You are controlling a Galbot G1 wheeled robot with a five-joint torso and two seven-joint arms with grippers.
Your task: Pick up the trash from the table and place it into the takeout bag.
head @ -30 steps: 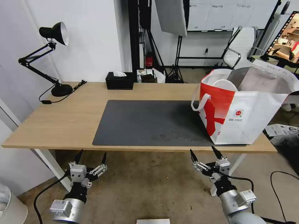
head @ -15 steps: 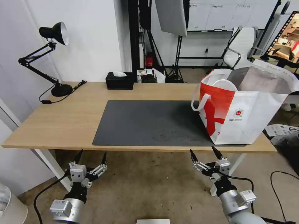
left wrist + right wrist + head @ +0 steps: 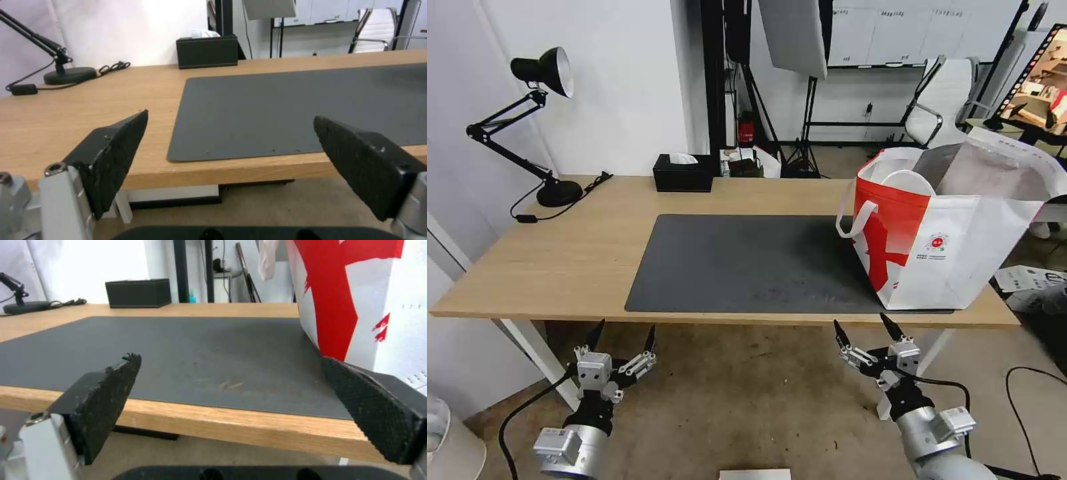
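Observation:
The takeout bag [image 3: 954, 247], white and red with a foil lining, stands open at the right end of the table [image 3: 560, 267], partly on the dark grey mat [image 3: 747, 263]. The trash is out of view; the mat's surface is bare. My left gripper [image 3: 627, 327] hangs open below the table's front edge, left of centre, with nothing between its fingers. My right gripper [image 3: 860, 320] is open too, below the front edge just short of the bag. In the right wrist view the bag [image 3: 356, 290] rises close beyond the open right gripper [image 3: 230, 357]. The left wrist view looks past the open left gripper [image 3: 230, 116] onto the mat [image 3: 289, 106].
A black desk lamp [image 3: 558, 193] stands at the table's far left, and a black tissue box [image 3: 683, 173] sits at the back edge. Behind the table are light stands and a white chair [image 3: 947, 93]. A cable lies on the floor at right.

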